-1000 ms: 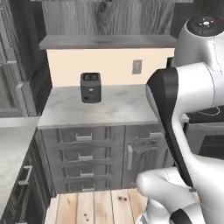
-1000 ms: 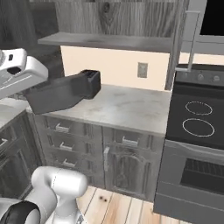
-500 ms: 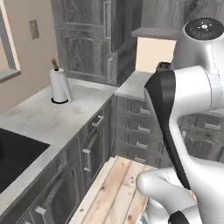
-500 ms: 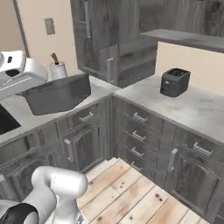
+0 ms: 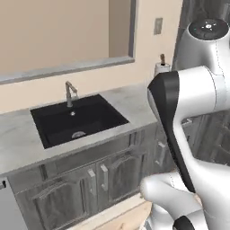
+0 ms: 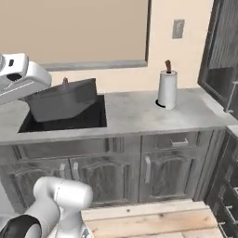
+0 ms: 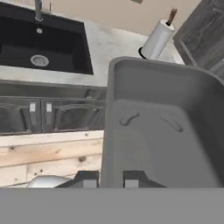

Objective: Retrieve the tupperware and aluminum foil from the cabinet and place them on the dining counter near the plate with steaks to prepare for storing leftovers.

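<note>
Base faces a light grey stone worktop [image 6: 139, 111] along a beige wall, grey wood-grain cupboards [image 6: 116, 167] below, plank floor [image 6: 153, 221] in front. Black sink [image 5: 76, 119] is sunk into the worktop, with a metal tap [image 5: 68, 93] at its back edge. Grey window sill [image 6: 100, 64] runs along the wall above. Paper towel roll [image 6: 167, 89] stands upright on the worktop right of the sink, under a wall outlet [image 6: 177, 29]. Tall dark cupboards [image 6: 223, 60] at far right.

Tupperware [image 7: 162, 127] is in the air, off every surface, held at the end of the arm. In the right base view it hangs in front of the sink, tilted, open side turned towards the hand. In the hand view its long axis runs away from the fingers, the far short end towards the paper towel roll.

Gripper [image 7: 111, 178] is pinching the tupperware's near rim, one fingertip [image 7: 87, 178] outside the wall, the other inside.
</note>
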